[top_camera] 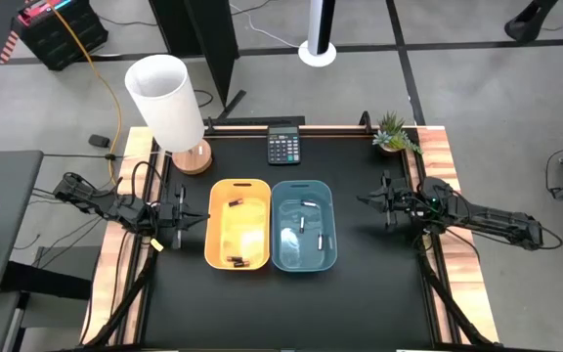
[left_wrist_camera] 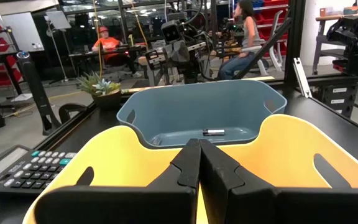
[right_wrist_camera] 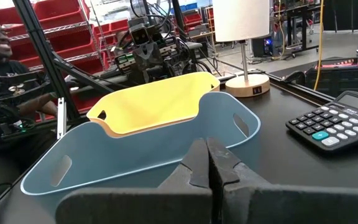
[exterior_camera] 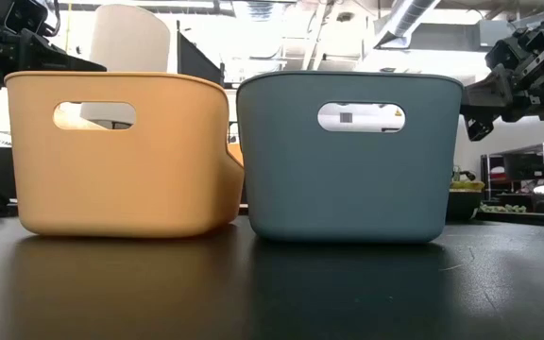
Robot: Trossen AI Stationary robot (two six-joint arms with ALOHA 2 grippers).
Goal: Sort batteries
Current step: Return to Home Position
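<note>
Standing side by side are two smooth, round-cornered plastic bins: dark cylindrical batteries (top_camera: 235,203) are held in the yellow bin (top_camera: 210,227), pale batteries (top_camera: 301,225) in the blue bin (top_camera: 334,231). The left gripper (top_camera: 196,219) and right gripper (top_camera: 363,200) are clenched empty, flanking them.

High view: overhead, facing down on tabletop (top_camera: 291,303). Low view: level, close to yellow bin (exterior_camera: 121,179) and blue bin (exterior_camera: 348,179), shared by all.
</note>
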